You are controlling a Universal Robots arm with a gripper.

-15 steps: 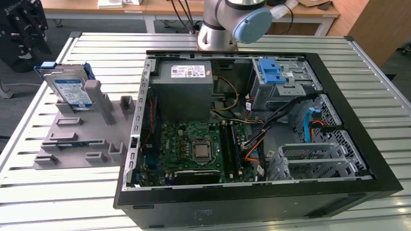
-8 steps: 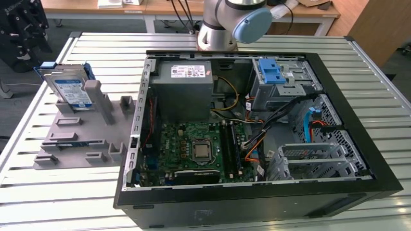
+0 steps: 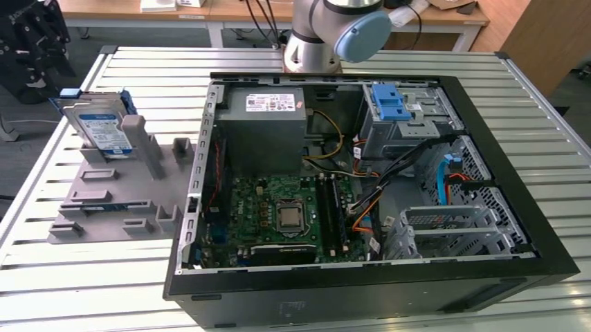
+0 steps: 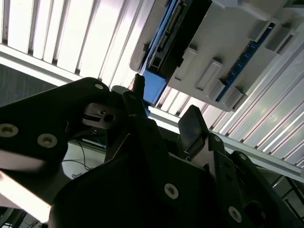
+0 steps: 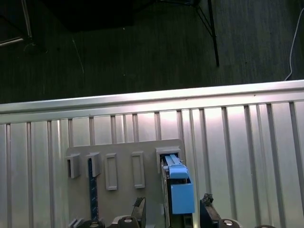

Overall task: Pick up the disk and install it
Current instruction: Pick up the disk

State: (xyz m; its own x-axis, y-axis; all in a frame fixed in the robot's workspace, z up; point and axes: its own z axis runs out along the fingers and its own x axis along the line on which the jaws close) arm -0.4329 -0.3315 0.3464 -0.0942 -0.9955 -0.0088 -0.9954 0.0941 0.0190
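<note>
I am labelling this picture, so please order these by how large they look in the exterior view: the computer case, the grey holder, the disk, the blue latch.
1. computer case
2. grey holder
3. disk, its lower part hidden by the holder
4. blue latch, clearly the smallest

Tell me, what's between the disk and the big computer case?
In the exterior view, the grey holder's upright posts stand between the disk and the computer case.
</note>
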